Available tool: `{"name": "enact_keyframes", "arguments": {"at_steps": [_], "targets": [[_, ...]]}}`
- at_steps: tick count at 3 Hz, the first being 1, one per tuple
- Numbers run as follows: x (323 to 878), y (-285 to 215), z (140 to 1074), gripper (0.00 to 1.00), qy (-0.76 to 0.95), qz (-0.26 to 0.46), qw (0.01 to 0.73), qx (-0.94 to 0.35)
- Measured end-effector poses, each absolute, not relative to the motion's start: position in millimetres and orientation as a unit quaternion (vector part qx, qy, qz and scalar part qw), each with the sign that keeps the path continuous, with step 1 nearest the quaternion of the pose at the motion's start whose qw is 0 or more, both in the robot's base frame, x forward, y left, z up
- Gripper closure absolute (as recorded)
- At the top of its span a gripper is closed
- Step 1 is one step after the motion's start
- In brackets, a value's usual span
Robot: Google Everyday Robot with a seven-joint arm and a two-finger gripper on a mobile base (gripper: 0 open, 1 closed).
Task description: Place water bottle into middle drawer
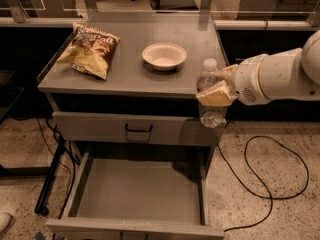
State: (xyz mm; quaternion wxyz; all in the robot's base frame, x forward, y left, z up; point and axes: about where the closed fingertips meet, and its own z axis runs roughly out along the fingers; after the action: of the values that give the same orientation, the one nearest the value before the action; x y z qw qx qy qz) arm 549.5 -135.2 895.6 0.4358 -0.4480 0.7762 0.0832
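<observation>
The water bottle (212, 111), clear with a white cap, hangs upright in the air just off the cabinet's front right corner. My gripper (216, 92) is shut on the water bottle around its middle, reaching in from the right on a white arm. The middle drawer (140, 194) is pulled open below and to the left of the bottle; its flat grey floor is bare. The bottle is above the drawer's right wall level, slightly right of it.
On the grey cabinet top (125, 74) lie a chip bag (89, 48) at the left and a white bowl (164, 56) in the middle. The shut top drawer front (135, 130) has a black handle. A black cable (265, 174) loops on the floor at the right.
</observation>
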Motion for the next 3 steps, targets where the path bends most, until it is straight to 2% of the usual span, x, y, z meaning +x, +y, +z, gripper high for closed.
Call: {"name": "enact_keyframes", "arguments": {"at_steps": [1, 3], "targets": [[545, -133, 889, 1.0, 0.781, 0.088, 0.428, -0.446], [507, -120, 803, 1.0, 0.817, 0.109, 0.386, -0.414]]}}
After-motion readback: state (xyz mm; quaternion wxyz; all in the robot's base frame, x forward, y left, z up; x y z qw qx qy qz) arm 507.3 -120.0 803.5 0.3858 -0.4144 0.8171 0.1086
